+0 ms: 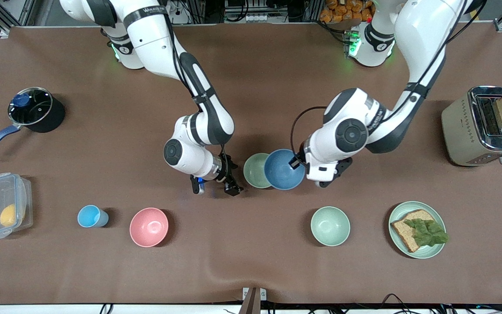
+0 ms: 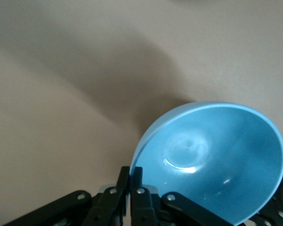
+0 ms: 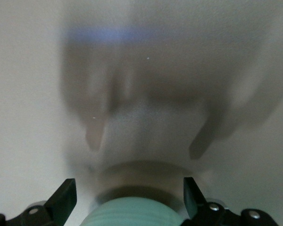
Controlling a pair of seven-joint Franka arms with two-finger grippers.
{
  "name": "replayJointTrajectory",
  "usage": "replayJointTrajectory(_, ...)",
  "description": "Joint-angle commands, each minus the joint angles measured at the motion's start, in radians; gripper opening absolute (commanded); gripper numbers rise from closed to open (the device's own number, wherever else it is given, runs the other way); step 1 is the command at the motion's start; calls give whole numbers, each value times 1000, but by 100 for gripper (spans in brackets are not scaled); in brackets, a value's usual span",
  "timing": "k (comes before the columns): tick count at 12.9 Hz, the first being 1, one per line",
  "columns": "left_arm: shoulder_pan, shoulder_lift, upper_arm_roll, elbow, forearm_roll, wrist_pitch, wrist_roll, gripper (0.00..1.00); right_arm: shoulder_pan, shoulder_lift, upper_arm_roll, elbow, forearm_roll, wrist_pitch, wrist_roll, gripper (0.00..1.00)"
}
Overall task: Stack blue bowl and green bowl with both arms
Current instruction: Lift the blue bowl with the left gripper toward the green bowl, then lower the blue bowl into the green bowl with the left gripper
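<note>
Jaws first, going from the right arm's end across: the right gripper [image 1: 215,186] sits low over the worktop [image 1: 251,261] just beside the green bowl [image 1: 255,170], jaws spread wide with nothing between them; its wrist view shows both fingers [image 3: 63,200] apart with a greenish bowl wall [image 3: 132,214] in the gap, not touched as far as I can tell; next along, the green bowl rests on the worktop near the middle, and the blue bowl [image 1: 283,175] overlaps its rim from the left arm's end; the left gripper [image 2: 130,188] has its jaws pinched tight on the blue bowl's rim, one finger inside and one outside, bowl tilted and lifted.

What could go wrong, my guess: that rim pinch is thin and the bowl is smooth, so it could swivel or slip out if the arm swings fast; since the blue one hangs only partly over the green, letting go now would probably clip the rim and tip or skid the green bowl; the open right gripper is close enough to nudge the green bowl off its spot, or to get bumped by the left arm.
</note>
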Motion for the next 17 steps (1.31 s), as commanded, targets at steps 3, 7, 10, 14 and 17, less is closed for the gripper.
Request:
replayJointTrajectory(3,-56,56,5,38,21,79,-30,0,9,33,-5,38,-18,15,23,100)
replayJointTrajectory(7,-79,80,7,32,67,131,-30,0,-5,32,-5,38,-13,12,23,100)
replayJointTrajectory(10,-85,87,7,12,78,137,-30,0,-8,32,-5,38,-13,12,23,100)
replayJointTrajectory(14,-83,87,7,-38,105,177,-30,0,-11,32,-5,38,-13,12,26,100)
replayJointTrajectory(17,-85,90,7,-55,107,206,-30,0,-6,32,-5,37,-18,12,26,100)
